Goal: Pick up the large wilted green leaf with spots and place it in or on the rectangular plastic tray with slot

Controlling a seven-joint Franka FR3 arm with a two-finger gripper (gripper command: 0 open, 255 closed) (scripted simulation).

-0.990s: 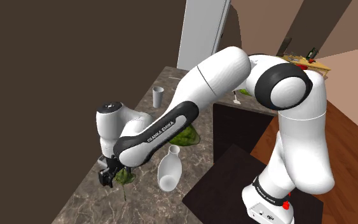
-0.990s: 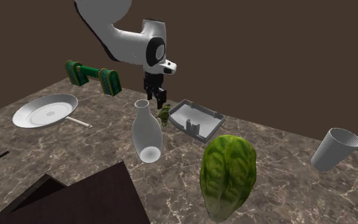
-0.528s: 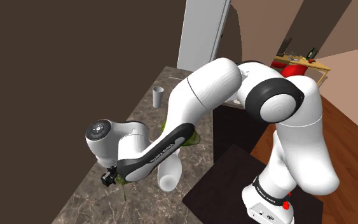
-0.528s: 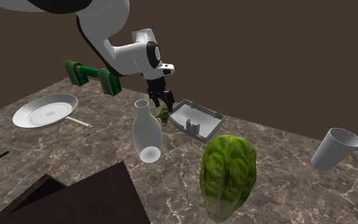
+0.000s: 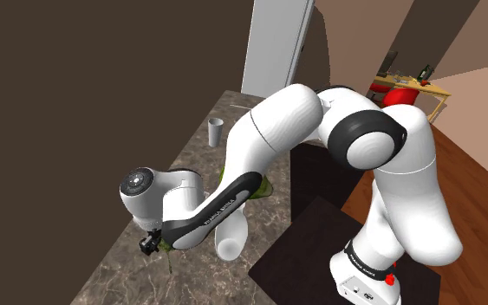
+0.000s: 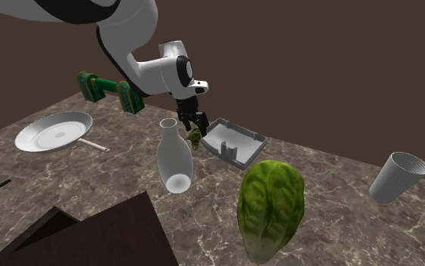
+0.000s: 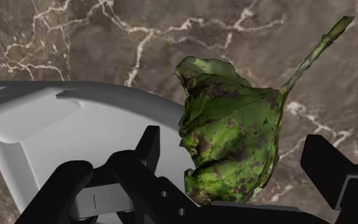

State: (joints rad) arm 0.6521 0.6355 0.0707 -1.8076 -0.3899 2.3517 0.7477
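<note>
On the marbled counter [image 6: 320, 170], just beside the tray [image 6: 233, 142] at its 9 o'clock in the second exterior view, lies the leaf [image 6: 195, 137], crumpled and dark-spotted, with the gripper [image 6: 190, 125] hanging right over it. The wrist view shows the gripper [image 7: 233, 146] spread open, one finger either side of the leaf [image 7: 229, 118] and neither touching it, so nothing is held. The biggest risk, I judge, is the vase [image 6: 174, 157], which stands near at the leaf's 7 o'clock. It is tall and slim, the arm [image 5: 268, 147] crosses in front of it in the shoulder view, and a low swing on the lift could topple it. Next is the tray [image 7: 75, 124] itself, close beside one finger: closing or descending askew could catch its rim and shove it. Smallest is the leaf: thin and limp, it may fold, slip from a shallow pinch, or be caught by the stem alone and dangle. Nothing else stands in the short path to the tray. A pan [image 6: 52, 130] lies well apart at the tray's 9 o'clock, a lettuce [image 6: 271, 200] near at 5 o'clock, a green thing [image 6: 111, 91] shaped like a dumbbell at 10 o'clock, and a ribbed cup [image 6: 399, 177] far off at 4 o'clock.
</note>
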